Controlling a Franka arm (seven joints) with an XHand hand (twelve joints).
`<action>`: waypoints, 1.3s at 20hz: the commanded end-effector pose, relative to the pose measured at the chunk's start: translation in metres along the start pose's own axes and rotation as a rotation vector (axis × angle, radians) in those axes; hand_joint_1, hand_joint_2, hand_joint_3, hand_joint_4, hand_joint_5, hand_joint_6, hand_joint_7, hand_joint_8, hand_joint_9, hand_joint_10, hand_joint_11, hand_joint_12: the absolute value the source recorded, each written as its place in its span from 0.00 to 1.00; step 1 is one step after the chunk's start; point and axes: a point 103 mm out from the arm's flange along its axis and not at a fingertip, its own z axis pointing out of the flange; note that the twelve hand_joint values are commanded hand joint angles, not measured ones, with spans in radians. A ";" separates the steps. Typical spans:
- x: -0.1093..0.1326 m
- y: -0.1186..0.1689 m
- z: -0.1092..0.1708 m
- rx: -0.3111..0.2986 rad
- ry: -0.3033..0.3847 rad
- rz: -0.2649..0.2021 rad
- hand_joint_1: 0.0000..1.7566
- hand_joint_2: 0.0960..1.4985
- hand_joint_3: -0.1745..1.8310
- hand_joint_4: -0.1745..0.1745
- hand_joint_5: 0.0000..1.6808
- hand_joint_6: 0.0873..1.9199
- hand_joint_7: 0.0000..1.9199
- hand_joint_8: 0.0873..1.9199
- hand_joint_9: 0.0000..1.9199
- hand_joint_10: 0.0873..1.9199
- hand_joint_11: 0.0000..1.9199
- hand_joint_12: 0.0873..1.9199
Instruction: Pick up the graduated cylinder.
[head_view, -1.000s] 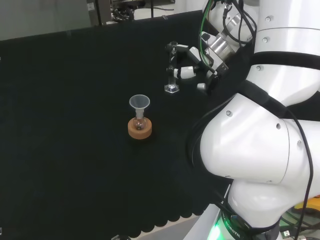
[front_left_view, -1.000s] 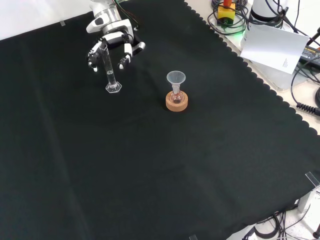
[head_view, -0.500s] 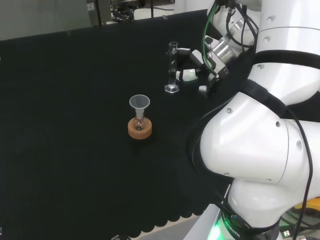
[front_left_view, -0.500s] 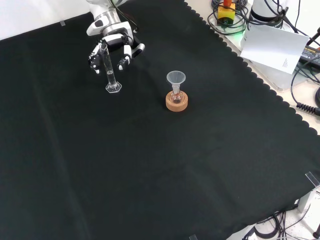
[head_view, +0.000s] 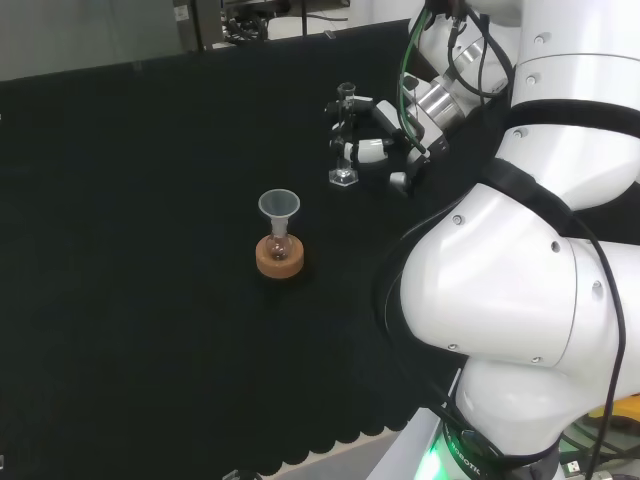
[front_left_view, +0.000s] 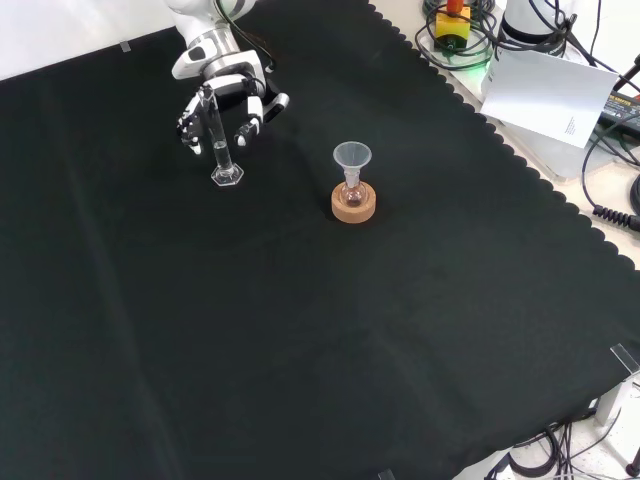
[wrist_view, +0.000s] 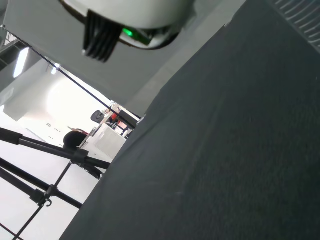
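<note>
**Robot hand closes in on a lone cylinder**

Head view: black cloth covers the worktop (head_view: 150, 200). One graduated cylinder (head_view: 345, 135) stands upright, one funnel-topped flask (head_view: 279, 232) on a cork ring (head_view: 279, 256) nearer. The robot hand (head_view: 375, 140) sits beside the cylinder, fingers partly curled around it; contact unclear.

Front view: cables and a paper sheet (front_left_view: 555, 95) lie beyond the scalloped cloth edge. The hand's fingers (front_left_view: 243, 118) straddle the cylinder's upper tube.

Wrist view: cloth and a bright room.

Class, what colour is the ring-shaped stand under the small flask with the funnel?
Light brown cork, best seen in the front view: the stand.
</note>
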 end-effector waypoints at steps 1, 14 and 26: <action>-0.003 -0.002 -0.006 -0.005 0.021 0.001 0.61 0.36 0.43 0.49 0.37 0.26 0.31 0.26 0.46 0.17 0.29 0.62; -0.009 -0.003 -0.004 0.007 0.058 -0.006 0.62 0.37 0.43 0.49 0.37 0.28 0.31 0.27 0.48 0.17 0.34 0.60; -0.008 -0.001 0.000 0.012 0.044 0.003 0.63 0.39 0.43 0.53 0.37 0.31 0.36 0.27 0.52 0.15 0.38 0.57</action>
